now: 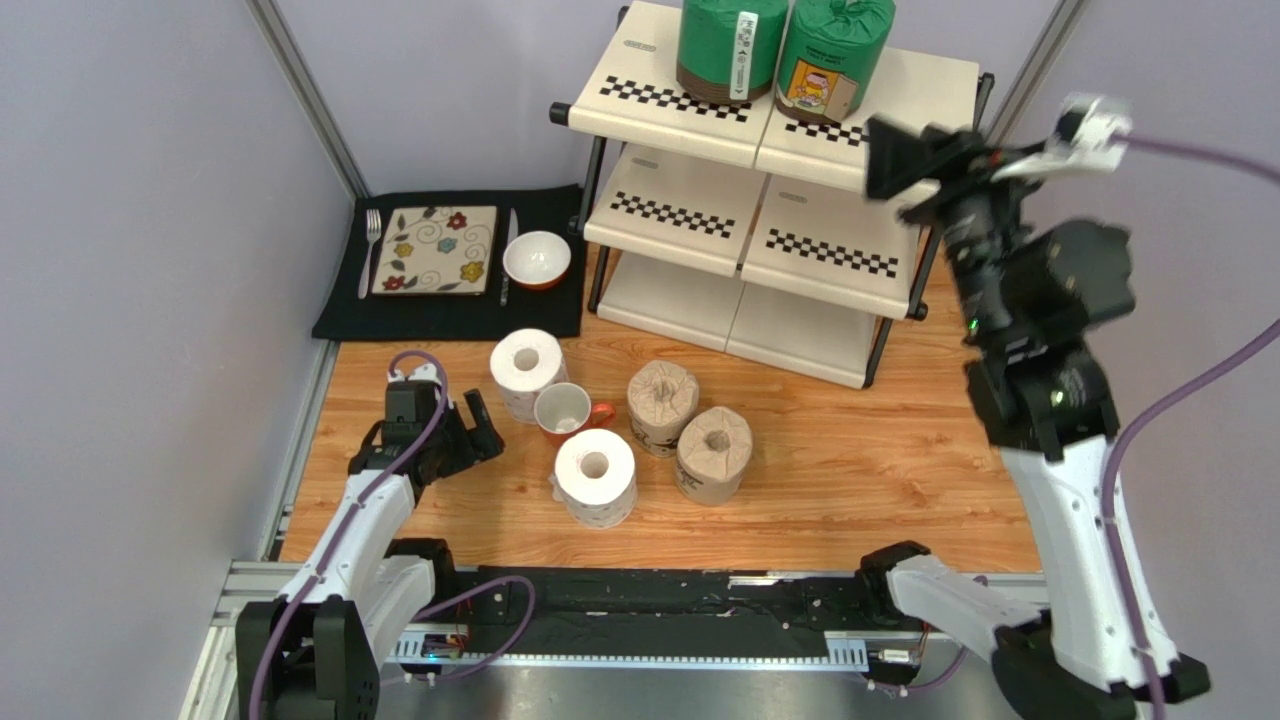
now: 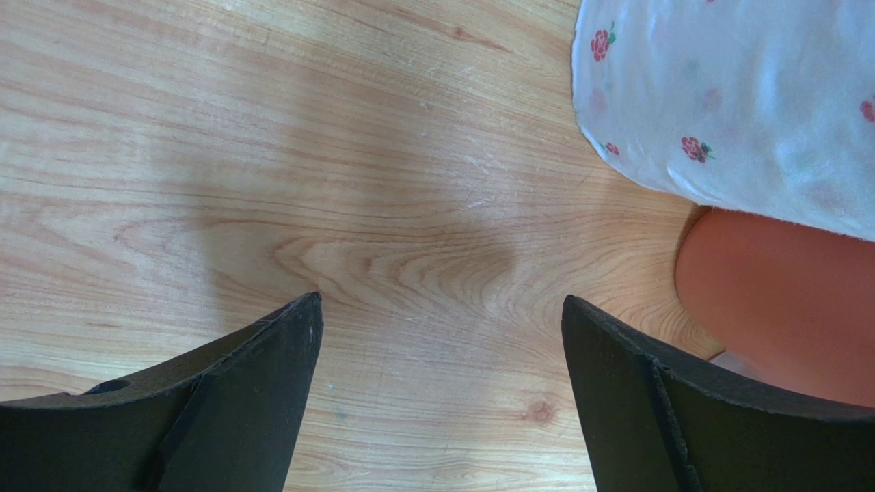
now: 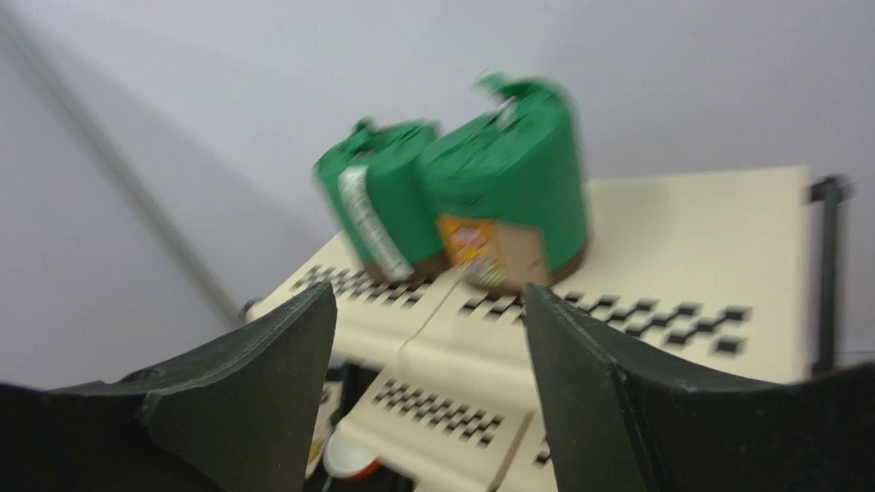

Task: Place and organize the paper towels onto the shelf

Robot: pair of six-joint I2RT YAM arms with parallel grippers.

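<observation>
Two green rolls point(image 1: 732, 45) point(image 1: 836, 57) stand upright side by side, touching, on the top tier of the shelf point(image 1: 639, 72), just behind its checkered strip. The two lower tiers carry nothing that shows. On the worktop point(image 1: 872, 450) in front of the shelf stand two tan rolls point(image 1: 663, 405) point(image 1: 715, 453), close together. Left of them are two white rolls point(image 1: 528, 372) point(image 1: 597, 476), with a mug point(image 1: 565, 407) between them.

The right arm point(image 1: 1074, 510) rises steeply from its base and bends toward the shelf. The right hand point(image 1: 905, 156) is held high at the right end of the top tier. In the wrist view its jaws stand apart with nothing between them, and the green rolls lie beyond. The left arm point(image 1: 361, 518) lies low over the worktop. The left hand point(image 1: 481, 428) points at the mug and the rear white roll, spread wide and empty, with bare wood between its fingers point(image 2: 267, 379).

The top view cuts off the tops of the green rolls, and the upper tiers hide much of the bottom one. The right wrist view is blurred, so the labels cannot be read. The left wrist view catches only an edge of a flower-printed white roll and the mug's orange side.
</observation>
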